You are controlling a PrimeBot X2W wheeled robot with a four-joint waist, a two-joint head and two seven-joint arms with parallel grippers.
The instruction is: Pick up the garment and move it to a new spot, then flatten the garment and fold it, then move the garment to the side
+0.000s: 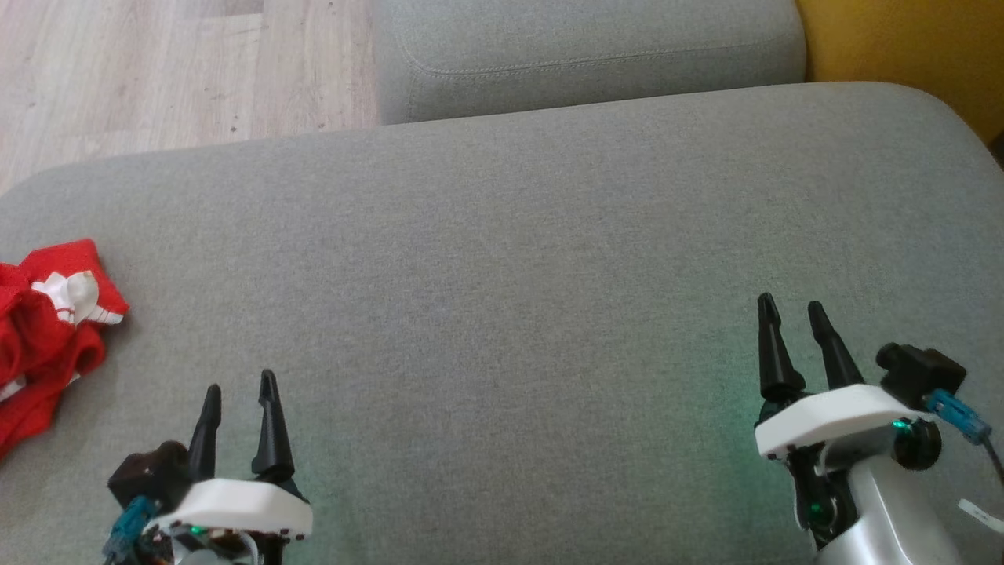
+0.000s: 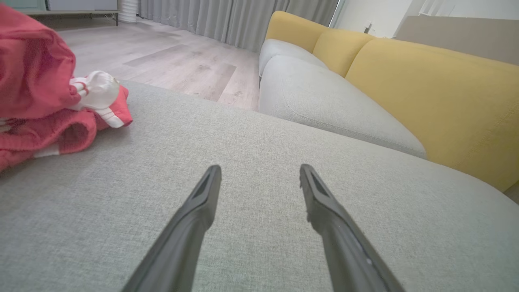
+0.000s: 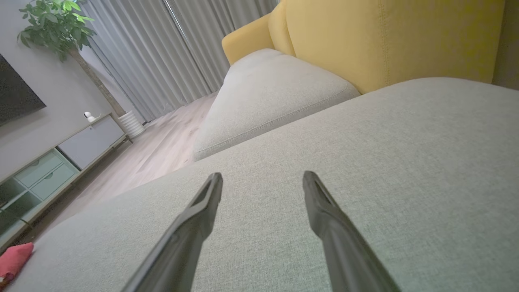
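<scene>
Jaws stand wide apart and empty on the left gripper, at the near left of the grey seat cushion, and on the right gripper, at its near right. Red-and-white garment lies crumpled on the cushion's left edge, apart from both; wood floor shows beyond its far left corner

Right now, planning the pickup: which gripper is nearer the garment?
The left gripper; the red garment lies close beside it, the right gripper far across the cushion.
</scene>
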